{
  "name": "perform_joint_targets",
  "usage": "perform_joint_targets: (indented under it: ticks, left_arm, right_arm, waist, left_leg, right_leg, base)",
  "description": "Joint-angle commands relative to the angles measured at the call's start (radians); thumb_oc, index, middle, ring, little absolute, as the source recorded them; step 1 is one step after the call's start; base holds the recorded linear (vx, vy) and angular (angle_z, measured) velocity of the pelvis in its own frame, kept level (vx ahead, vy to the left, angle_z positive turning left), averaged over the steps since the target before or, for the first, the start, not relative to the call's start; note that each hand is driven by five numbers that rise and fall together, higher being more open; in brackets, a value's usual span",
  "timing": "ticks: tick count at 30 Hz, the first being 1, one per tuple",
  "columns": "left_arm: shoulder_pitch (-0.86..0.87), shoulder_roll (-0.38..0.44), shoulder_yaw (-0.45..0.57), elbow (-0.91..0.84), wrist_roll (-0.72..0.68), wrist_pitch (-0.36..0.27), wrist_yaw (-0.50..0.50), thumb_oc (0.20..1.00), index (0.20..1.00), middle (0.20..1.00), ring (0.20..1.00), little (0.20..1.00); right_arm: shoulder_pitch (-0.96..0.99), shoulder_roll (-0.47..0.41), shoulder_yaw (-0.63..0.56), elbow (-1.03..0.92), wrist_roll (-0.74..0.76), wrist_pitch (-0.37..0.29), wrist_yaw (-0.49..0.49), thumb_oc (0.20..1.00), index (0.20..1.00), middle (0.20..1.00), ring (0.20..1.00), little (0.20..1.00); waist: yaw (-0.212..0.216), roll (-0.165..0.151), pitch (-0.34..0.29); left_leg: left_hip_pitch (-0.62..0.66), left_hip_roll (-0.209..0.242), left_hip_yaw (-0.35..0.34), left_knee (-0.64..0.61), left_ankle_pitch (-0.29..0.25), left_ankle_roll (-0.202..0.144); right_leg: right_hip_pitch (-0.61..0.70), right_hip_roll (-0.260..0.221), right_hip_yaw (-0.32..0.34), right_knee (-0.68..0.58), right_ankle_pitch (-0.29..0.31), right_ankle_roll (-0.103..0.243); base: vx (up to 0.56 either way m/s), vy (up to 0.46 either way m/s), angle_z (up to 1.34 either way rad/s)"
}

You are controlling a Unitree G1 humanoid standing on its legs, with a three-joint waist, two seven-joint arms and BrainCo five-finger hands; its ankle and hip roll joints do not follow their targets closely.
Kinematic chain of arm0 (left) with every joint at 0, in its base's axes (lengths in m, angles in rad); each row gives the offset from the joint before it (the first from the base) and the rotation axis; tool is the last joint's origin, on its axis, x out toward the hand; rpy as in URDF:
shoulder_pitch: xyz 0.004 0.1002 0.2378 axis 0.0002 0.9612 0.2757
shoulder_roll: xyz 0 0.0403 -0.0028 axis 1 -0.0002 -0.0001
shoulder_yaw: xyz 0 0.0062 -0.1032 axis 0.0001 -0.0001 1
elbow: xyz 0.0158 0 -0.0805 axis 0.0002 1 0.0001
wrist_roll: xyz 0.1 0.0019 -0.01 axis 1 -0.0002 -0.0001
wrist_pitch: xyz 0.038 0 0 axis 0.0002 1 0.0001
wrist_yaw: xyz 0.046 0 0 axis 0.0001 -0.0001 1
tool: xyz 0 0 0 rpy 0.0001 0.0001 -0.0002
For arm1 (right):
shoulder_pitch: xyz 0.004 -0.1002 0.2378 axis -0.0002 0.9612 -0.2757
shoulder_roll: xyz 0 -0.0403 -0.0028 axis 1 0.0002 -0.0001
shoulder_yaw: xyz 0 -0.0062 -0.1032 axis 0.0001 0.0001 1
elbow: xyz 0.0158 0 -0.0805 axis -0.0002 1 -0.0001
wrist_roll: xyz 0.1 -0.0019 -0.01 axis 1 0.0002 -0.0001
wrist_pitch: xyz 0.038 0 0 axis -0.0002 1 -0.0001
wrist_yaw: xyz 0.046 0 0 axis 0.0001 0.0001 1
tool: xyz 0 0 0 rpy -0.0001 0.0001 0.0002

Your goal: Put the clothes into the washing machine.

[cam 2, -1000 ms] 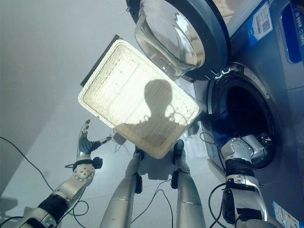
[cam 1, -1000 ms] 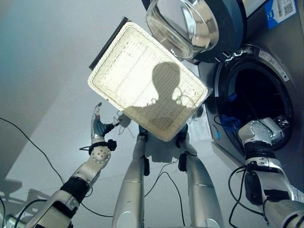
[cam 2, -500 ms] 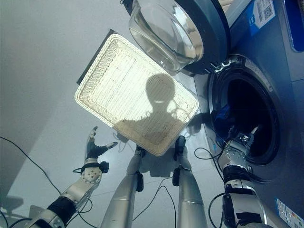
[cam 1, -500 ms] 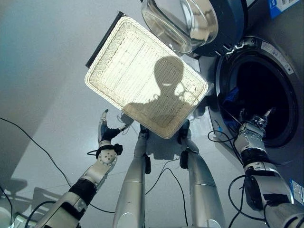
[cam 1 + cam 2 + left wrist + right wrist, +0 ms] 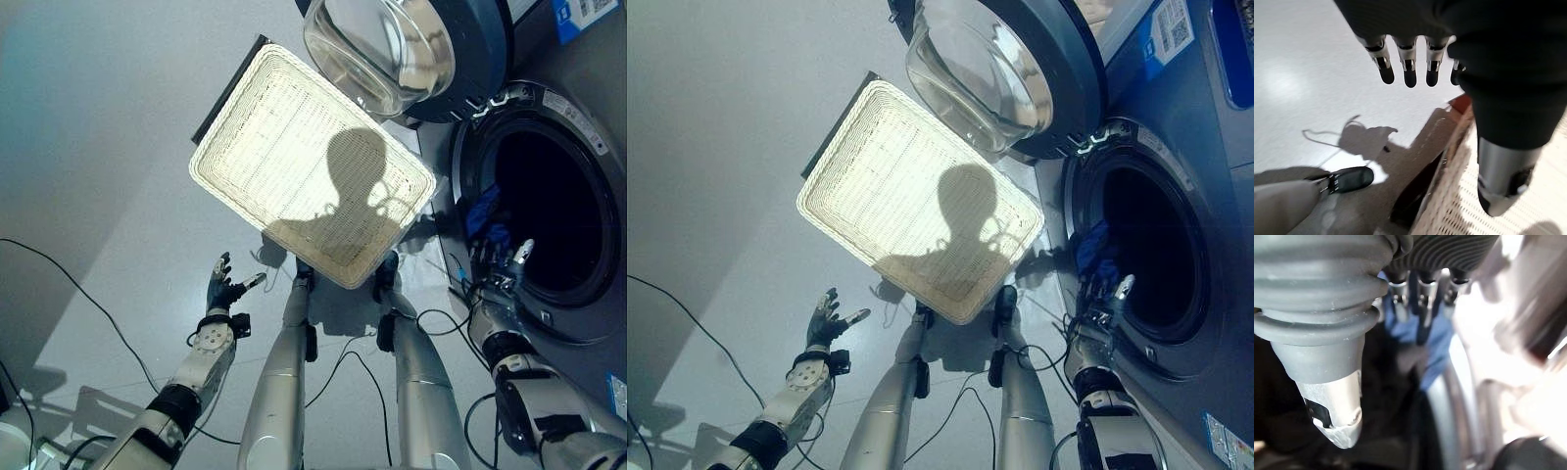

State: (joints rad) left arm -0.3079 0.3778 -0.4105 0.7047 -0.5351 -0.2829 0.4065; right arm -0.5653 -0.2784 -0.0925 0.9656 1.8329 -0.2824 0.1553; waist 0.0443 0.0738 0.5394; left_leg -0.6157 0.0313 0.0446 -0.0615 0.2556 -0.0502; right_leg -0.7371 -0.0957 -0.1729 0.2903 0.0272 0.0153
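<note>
Two hands visible: right hand (image 5: 509,269), fingers straight, at drum mouth beside blue clothes (image 5: 485,217) draped on washing machine (image 5: 588,147) rim, probably pushing them in. Left hand (image 5: 223,290) spread, idle near wicker basket (image 5: 294,157) corner.

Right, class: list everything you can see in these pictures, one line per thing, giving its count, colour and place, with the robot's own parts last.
Washing machine: one, dark grey, at the robot's right, drum open.
Washing machine door: one, dark rim with clear glass bowl, swung open above the basket.
Blue cloth: one, blue, hanging at the drum's left rim.
Wicker basket: one, cream, raised off the floor, nothing in it.
Floor: one, pale grey.
Left hand: one, silver and dark, open, near the basket.
Right hand: one, open, at the drum's rim by the blue cloth.
</note>
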Motion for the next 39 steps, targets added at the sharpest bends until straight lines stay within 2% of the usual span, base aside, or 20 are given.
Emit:
perform_joint_targets:
  ticks: [1,5,6,7,10,11,15,16,17,18,20,22,23,27,29,30,34,39]
  left_arm:
    - [0.025,-0.026,0.025,0.024,-0.014,-0.045,-0.037,1.0,1.0,1.0,1.0,1.0]
    - [0.036,-0.038,0.033,0.043,-0.024,-0.047,-0.051,1.0,1.0,1.0,1.0,1.0]
    - [0.042,-0.067,0.059,0.105,-0.061,-0.05,-0.108,1.0,1.0,1.0,1.0,1.0]
    - [0.049,-0.083,0.08,0.142,-0.078,-0.036,-0.155,1.0,1.0,1.0,1.0,1.0]
    - [0.057,-0.097,0.104,0.184,-0.1,-0.023,-0.229,1.0,1.0,1.0,1.0,1.0]
    - [0.068,-0.108,0.12,0.222,-0.107,-0.009,-0.293,1.0,1.0,1.0,1.0,1.0]
    - [0.079,-0.122,0.141,0.28,-0.11,0.038,-0.403,1.0,1.0,1.0,1.0,1.0]
    - [0.079,-0.122,0.141,0.28,-0.11,0.038,-0.403,1.0,1.0,1.0,1.0,1.0]
    - [0.087,-0.126,0.151,0.305,-0.097,0.058,-0.454,1.0,1.0,1.0,1.0,1.0]
    - [0.089,-0.127,0.151,0.308,-0.095,0.061,-0.461,1.0,1.0,1.0,1.0,1.0]
    - [0.111,-0.123,0.14,0.335,-0.031,0.081,-0.508,1.0,1.0,1.0,1.0,1.0]
    - [0.119,-0.117,0.122,0.355,0.023,0.074,-0.516,1.0,1.0,1.0,1.0,1.0]
    - [0.127,-0.111,0.103,0.37,0.065,0.079,-0.519,1.0,1.0,1.0,1.0,1.0]
    - [0.139,-0.112,0.088,0.392,0.086,0.092,-0.534,1.0,1.0,1.0,1.0,1.0]
    - [0.151,-0.121,0.084,0.416,0.089,0.112,-0.546,1.0,1.0,1.0,1.0,1.0]
    - [0.16,-0.133,0.088,0.444,0.106,0.137,-0.574,1.0,1.0,1.0,1.0,1.0]
    - [0.179,-0.156,0.077,0.487,0.173,0.154,-0.615,1.0,1.0,1.0,1.0,1.0]
    - [0.199,-0.187,0.078,0.494,0.164,0.19,-0.63,1.0,1.0,1.0,1.0,1.0]
  right_arm:
    - [0.054,-0.031,0.03,-0.005,-0.117,0.052,0.021,1.0,1.0,1.0,1.0,1.0]
    - [0.075,-0.015,0.051,0.002,-0.151,0.063,0.026,1.0,1.0,1.0,1.0,1.0]
    - [0.112,0.028,0.118,0.031,-0.381,0.081,0.019,1.0,1.0,1.0,1.0,1.0]
    - [0.136,0.044,0.166,0.057,-0.509,0.079,0.035,1.0,1.0,1.0,1.0,1.0]
    - [0.156,0.047,0.191,0.084,-0.583,0.098,0.07,1.0,1.0,1.0,1.0,1.0]
    - [0.179,0.047,0.213,0.111,-0.676,0.108,0.097,1.0,1.0,1.0,1.0,1.0]
    - [0.208,0.034,0.254,0.153,-0.872,0.11,0.118,1.0,1.0,1.0,1.0,1.0]
    - [0.208,0.034,0.254,0.153,-0.872,0.11,0.118,1.0,1.0,1.0,1.0,1.0]
    - [0.225,0.022,0.276,0.172,-1.021,0.095,0.108,1.0,1.0,1.0,1.0,1.0]
    - [0.228,0.02,0.281,0.175,-1.045,0.091,0.103,1.0,1.0,1.0,1.0,1.0]
    - [0.264,-0.002,0.338,0.194,-1.279,0.055,0.052,1.0,1.0,1.0,1.0,1.0]
    - [0.278,-0.015,0.371,0.202,-1.383,0.054,0.035,1.0,1.0,1.0,1.0,1.0]
    - [0.292,-0.022,0.394,0.209,-1.435,0.074,0.029,1.0,1.0,1.0,1.0,1.0]
    - [0.313,-0.026,0.412,0.215,-1.451,0.094,0.03,1.0,1.0,1.0,1.0,1.0]
    - [0.337,-0.019,0.415,0.222,-1.462,0.114,0.035,1.0,1.0,1.0,1.0,1.0]
    - [0.356,-0.007,0.417,0.231,-1.489,0.134,0.037,1.0,1.0,1.0,1.0,1.0]
    - [0.385,0.017,0.438,0.246,-1.582,0.151,0.054,1.0,1.0,1.0,1.0,1.0]
    - [0.412,0.048,0.479,0.245,-1.656,0.194,0.073,1.0,1.0,1.0,1.0,1.0]
  waist:
    - [-0.007,0.027,-0.019]
    - [-0.007,0.025,-0.019]
    - [-0.009,0.021,-0.019]
    - [-0.009,0.016,-0.019]
    - [-0.008,0.009,-0.019]
    - [-0.009,0.004,-0.019]
    - [-0.01,-0.007,-0.019]
    - [-0.01,-0.007,-0.019]
    - [-0.009,-0.013,-0.02]
    - [-0.008,-0.014,-0.023]
    - [-0.002,-0.022,-0.075]
    - [0.001,-0.026,-0.104]
    - [0.004,-0.032,-0.138]
    - [0.007,-0.042,-0.178]
    - [0.007,-0.054,-0.22]
    - [0.004,-0.06,-0.263]
    - [-0.001,-0.066,-0.331]
    - [-0.003,-0.074,-0.4]
  left_leg:
    - [0.059,-0.068,0.023,0.024,-0.105,-0.005]
    - [0.081,-0.069,0.02,0.016,-0.11,-0.003]
    - [0.117,-0.069,0.013,-0.007,-0.102,0.0]
    - [0.15,-0.068,0.008,-0.017,-0.101,-0.001]
    - [0.188,-0.067,0.005,-0.022,-0.104,-0.003]
    - [0.227,-0.064,0.002,-0.025,-0.109,-0.006]
    - [0.316,-0.066,0.003,-0.025,-0.124,-0.006]
    - [0.316,-0.066,0.003,-0.025,-0.124,-0.006]
    - [0.372,-0.067,0.004,-0.023,-0.139,-0.006]
    - [0.378,-0.067,0.004,-0.023,-0.141,-0.006]
    - [0.42,-0.064,0.008,-0.025,-0.156,-0.01]
    - [0.441,-0.061,0.01,-0.026,-0.163,-0.013]
    - [0.466,-0.061,0.009,-0.026,-0.17,-0.015]
    - [0.498,-0.063,0.008,-0.024,-0.178,-0.013]
    - [0.529,-0.068,0.006,-0.013,-0.193,-0.009]
    - [0.559,-0.072,0.005,-0.007,-0.208,-0.002]
    - [0.615,-0.076,0.007,-0.003,-0.232,0.005]
    - [0.68,-0.083,0.006,0.0,-0.264,0.019]
  right_leg:
    - [0.117,0.031,-0.015,-0.18,0.1,0.084]
    - [0.136,0.032,-0.013,-0.179,0.09,0.084]
    - [0.166,0.034,-0.007,-0.189,0.092,0.082]
    - [0.196,0.035,-0.002,-0.198,0.092,0.082]
    - [0.237,0.037,0.0,-0.208,0.087,0.083]
    - [0.281,0.036,-0.001,-0.219,0.083,0.086]
    - [0.374,0.033,0.001,-0.229,0.07,0.088]
    - [0.374,0.033,0.001,-0.229,0.07,0.088]
    - [0.434,0.03,-0.003,-0.233,0.057,0.088]
    - [0.441,0.03,-0.004,-0.235,0.055,0.087]
    - [0.5,0.027,-0.017,-0.253,0.04,0.087]
    - [0.531,0.029,-0.027,-0.264,0.031,0.086]
    - [0.567,0.032,-0.038,-0.276,0.022,0.084]
    - [0.608,0.035,-0.049,-0.286,0.014,0.08]
    - [0.648,0.037,-0.056,-0.294,0.005,0.076]
    - [0.683,0.042,-0.055,-0.296,-0.006,0.07]
    - [0.742,0.052,-0.049,-0.304,-0.018,0.064]
    - [0.807,0.065,-0.033,-0.315,-0.036,0.057]
  base:
    - [-0.05,0.083,-0.01]
    - [-0.02,0.04,0.0]
    - [-0.08,0.185,0.05]
    - [-0.08,0.174,0.07]
    - [-0.04,0.067,0.12]
    - [-0.02,0.052,0.05]
    - [-0.01,0.04,0.01]
    - [0.02,0.018,0.03]
    - [0.02,0.009,0.05]
    - [0.06,0.003,0.1]
    - [0.09,-0.03,0.16]
    - [0.08,-0.05,0.22]
    - [0.09,-0.054,0.26]
    - [0.07,-0.04,0.15]
    - [0.13,-0.06,0.07]
    - [0.15,-0.039,0.06]
    - [0.14,-0.017,0.02]
    - [0.14,-0.021,0.01]
